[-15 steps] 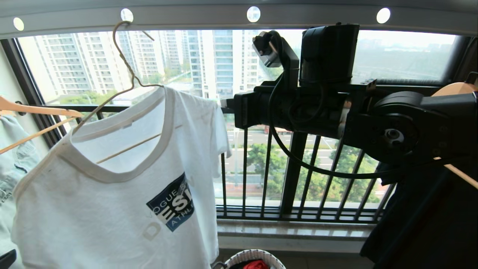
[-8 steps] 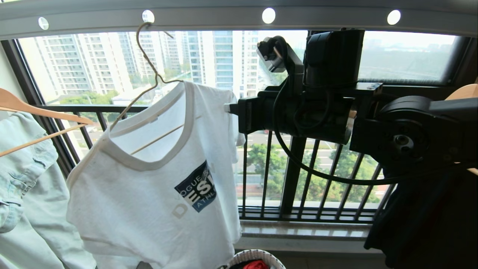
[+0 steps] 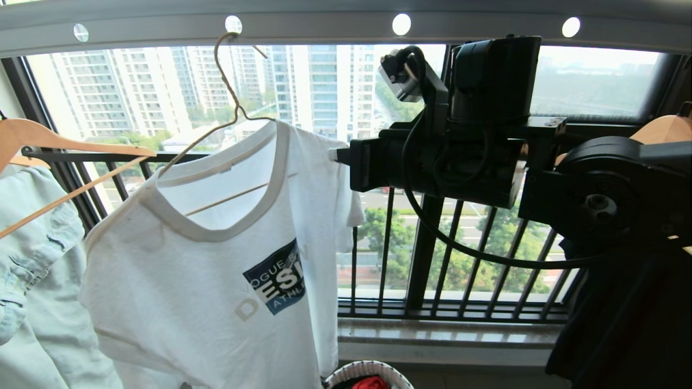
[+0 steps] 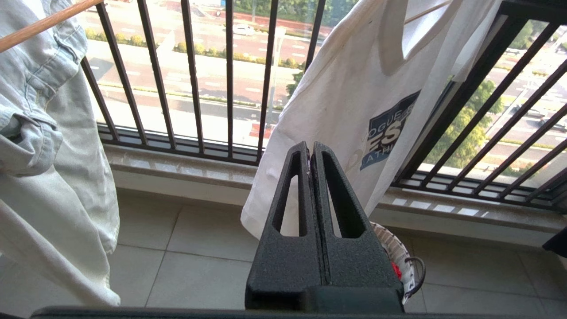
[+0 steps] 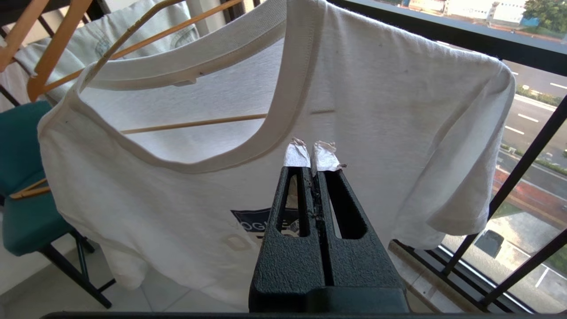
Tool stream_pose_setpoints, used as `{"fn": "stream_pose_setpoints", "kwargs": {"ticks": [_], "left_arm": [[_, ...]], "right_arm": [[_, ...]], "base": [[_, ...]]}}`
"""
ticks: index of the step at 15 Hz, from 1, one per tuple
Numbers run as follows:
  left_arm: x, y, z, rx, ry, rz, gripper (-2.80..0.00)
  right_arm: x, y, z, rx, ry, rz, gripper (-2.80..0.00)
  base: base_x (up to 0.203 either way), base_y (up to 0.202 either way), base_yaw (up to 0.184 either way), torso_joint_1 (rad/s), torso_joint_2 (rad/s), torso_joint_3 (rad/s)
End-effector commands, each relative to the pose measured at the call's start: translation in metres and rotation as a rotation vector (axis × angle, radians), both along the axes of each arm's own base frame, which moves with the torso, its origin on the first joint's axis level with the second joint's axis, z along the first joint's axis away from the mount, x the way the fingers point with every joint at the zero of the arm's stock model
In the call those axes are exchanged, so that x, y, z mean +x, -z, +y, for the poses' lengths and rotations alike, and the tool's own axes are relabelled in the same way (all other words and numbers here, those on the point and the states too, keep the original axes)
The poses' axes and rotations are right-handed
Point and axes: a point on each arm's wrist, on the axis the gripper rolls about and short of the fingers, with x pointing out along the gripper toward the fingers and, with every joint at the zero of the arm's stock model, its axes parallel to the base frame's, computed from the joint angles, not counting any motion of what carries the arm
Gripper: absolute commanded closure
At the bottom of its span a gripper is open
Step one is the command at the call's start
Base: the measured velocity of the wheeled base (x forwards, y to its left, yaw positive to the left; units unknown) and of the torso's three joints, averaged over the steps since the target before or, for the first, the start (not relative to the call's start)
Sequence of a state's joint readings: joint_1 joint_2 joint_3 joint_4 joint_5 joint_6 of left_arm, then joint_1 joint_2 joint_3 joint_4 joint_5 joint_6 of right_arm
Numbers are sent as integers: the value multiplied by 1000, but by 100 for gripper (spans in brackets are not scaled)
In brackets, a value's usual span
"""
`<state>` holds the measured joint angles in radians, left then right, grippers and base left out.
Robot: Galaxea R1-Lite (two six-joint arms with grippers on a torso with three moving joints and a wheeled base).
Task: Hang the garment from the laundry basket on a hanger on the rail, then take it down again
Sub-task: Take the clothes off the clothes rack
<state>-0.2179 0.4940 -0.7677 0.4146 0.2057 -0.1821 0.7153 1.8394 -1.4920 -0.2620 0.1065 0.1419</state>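
The garment [image 3: 189,302], a white T-shirt with a navy chest graphic, hangs on the thin wire hanger [image 3: 226,81]. The hanger's hook sits in a hole of the grey rail [image 3: 324,27]. My right gripper [image 3: 332,155] reaches in from the right and is level with the shirt's shoulder. In the right wrist view that gripper [image 5: 312,153] is shut, and its taped tips are just in front of the garment [image 5: 376,110] with nothing between them. My left gripper [image 4: 310,146] is shut and empty, low in front of the garment's hem [image 4: 354,88]. The laundry basket [image 3: 354,368] stands on the floor below.
Pale denim [image 3: 32,254] hangs on a wooden hanger [image 3: 70,143] at the left. The black barred window railing [image 3: 421,254] and the stone sill [image 3: 432,337] lie behind. A dark garment [image 3: 621,324] hangs at the right. A red garment [image 3: 370,383] lies in the basket. A teal chair [image 5: 22,177] stands nearby.
The rail and the clothes hung on it have slid to the right. The shirt has turned a little on its hanger. My right gripper stays beside the shirt's shoulder.
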Motion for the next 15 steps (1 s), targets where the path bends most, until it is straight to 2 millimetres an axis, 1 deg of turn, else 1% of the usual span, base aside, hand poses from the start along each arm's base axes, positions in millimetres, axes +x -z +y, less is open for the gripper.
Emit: {"fn": "stream_pose_setpoints", "kwargs": {"ticks": [1,3,5,7,9,11,12,13,15], "left_arm": [[-4,-4,1,-13,-1,-58,0],[-10,-7,2,-3,-4,-117,0],[-15,-12,4,38,-14,-161,0],[-19,-30,3,47,-68,-234,0],[-19,-49,0,49,-150,-305,0],[-25,-56,-3,82,-220,-347,0],[-33,-55,-4,114,-235,-371,0],[-42,-52,-5,133,-247,-393,0],[-51,-40,-6,145,-263,-405,0]], "right_arm": [[-18,-6,-16,1,13,-2,0],[-38,-5,-35,-16,43,8,0],[-68,-9,-66,-13,83,-4,0],[-99,-17,-105,-7,156,-33,0],[-131,-24,-153,-15,282,-56,0],[-173,-31,-195,-9,402,-85,0],[-197,-33,-210,-1,450,-103,0],[-222,-34,-224,10,507,-124,0],[-267,-28,-245,24,654,-156,0]], "base": [[0,0,0,0,0,0],[0,0,0,0,0,0],[0,0,0,0,0,0],[0,0,0,0,0,0],[0,0,0,0,0,0],[0,0,0,0,0,0],[0,0,0,0,0,0],[0,0,0,0,0,0],[0,0,0,0,0,0]]}}
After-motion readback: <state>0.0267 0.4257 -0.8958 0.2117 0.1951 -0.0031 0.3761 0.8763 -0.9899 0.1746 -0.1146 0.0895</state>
